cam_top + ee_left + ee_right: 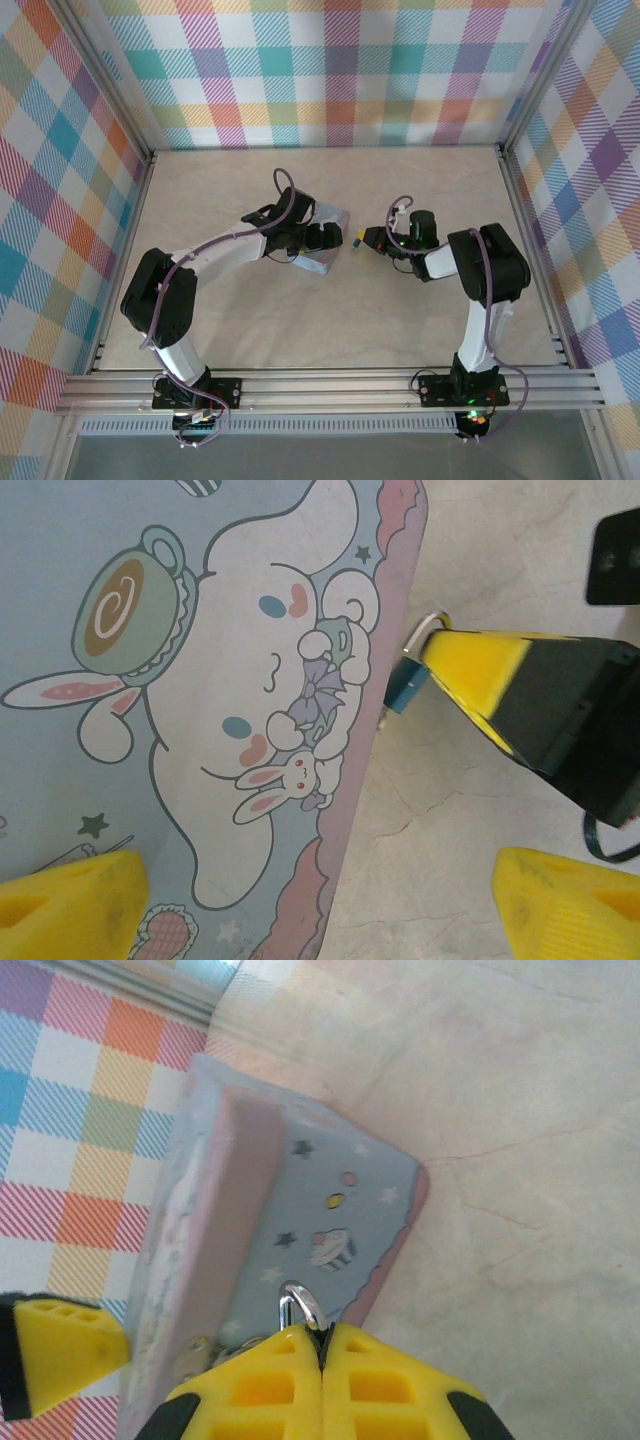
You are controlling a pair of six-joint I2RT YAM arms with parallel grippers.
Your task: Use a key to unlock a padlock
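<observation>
Right pincer (322,1340) tip against padlock (300,1306)

Shiny metal loop (299,1306) on padlock (406,688); tin (200,710) smooth.

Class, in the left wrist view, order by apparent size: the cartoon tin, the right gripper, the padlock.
1. Cartoon tin, largest, though cropped by the frame.
2. Right gripper, also partly cropped.
3. Padlock, clearly smallest.

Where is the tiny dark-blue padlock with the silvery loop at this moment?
In the left wrist view the padlock sits right of centre, beside the pink edge of the pale blue cartoon tin, pinched by the tips of the shut right gripper.
</observation>
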